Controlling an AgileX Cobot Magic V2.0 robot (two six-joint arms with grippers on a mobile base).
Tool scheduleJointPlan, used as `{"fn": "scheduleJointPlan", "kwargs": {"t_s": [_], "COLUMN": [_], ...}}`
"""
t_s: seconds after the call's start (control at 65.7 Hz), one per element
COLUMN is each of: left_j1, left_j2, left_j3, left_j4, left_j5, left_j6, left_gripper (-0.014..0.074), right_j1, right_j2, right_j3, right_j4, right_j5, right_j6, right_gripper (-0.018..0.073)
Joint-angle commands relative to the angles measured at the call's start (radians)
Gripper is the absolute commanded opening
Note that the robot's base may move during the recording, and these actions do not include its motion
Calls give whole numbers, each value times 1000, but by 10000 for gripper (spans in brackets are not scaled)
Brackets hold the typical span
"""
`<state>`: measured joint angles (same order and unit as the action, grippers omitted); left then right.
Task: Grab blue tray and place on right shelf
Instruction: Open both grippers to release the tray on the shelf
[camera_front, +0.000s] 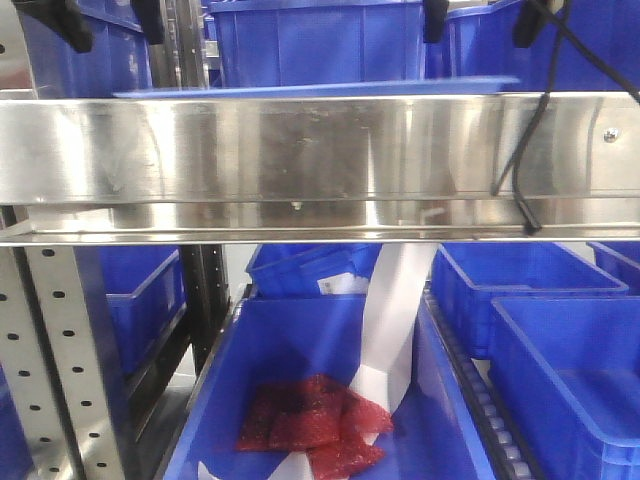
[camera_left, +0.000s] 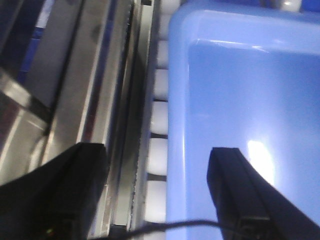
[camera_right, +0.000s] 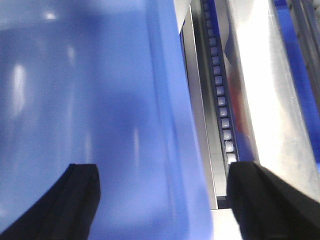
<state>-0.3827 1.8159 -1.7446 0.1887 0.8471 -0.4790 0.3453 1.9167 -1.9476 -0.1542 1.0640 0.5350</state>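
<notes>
Straddling blue tray (camera_left: 240, 100) rim: left tool (camera_left: 157, 190).

A warehouse or stockroom: stainless-steel racking (camera_front: 300, 150) with perforated uprights (camera_front: 45, 350), roller tracks (camera_right: 222, 115) and rows of deep blue plastic storage bins (camera_front: 560, 370).

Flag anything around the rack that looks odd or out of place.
A black cable droops over the right shelf front beam. Below, a white strip hangs into a blue bin holding crumpled red packets. The blue tray sits slightly tilted, with both grippers' jaws straddling its rims.
</notes>
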Motion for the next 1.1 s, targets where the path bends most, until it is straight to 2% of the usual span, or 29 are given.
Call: {"fn": "scheduleJointPlan", "kwargs": {"t_s": [0.0, 0.076, 0.198, 0.228, 0.259, 0.457, 0.594, 0.701, 0.822, 0.914, 1.081], "left_j1": [1, 1, 1, 1, 1, 1, 1, -23, -52, -52, -52], "left_j2": [-50, -50, -50, -49, -48, -70, -159, -251, -409, -522, -733], "left_j3": [-40, -40, -40, -40, -40, -73, -98, -41, 178, 351, 674], "left_j4": [11, 11, 11, 11, 11, 1, -19, -29, -27, -54, -52], "left_j5": [-43, -43, -47, -47, -49, 4, 26, 12, -178, -318, -572], "left_j6": [-5, -5, -5, -5, -5, -5, -5, -5, -9, -9, -9], "left_gripper": [316, 202, -18, -57, -43, -48, -48, -48, -48, -48, -48], "right_j1": [-4, -4, -4, -4, -4, -4, 6, 26, 72, 106, 146], "right_j2": [-55, -55, -54, -54, -53, -74, -145, -211, -336, -452, -679], "right_j3": [-37, -37, -37, -37, -37, -99, -137, -113, 38, 216, 615], "right_j4": [-25, -25, -25, -25, -25, 12, 23, 22, -2, -19, -20], "right_j5": [-61, -60, -69, -76, -84, -73, -92, -91, -174, -358, -732], "right_j6": [-6, -6, -6, -6, -6, -6, -6, -6, -8, -46, -103], "right_gripper": [592, 483, 172, 95, 41, 54, 54, 54, 54, 54, 54]}}
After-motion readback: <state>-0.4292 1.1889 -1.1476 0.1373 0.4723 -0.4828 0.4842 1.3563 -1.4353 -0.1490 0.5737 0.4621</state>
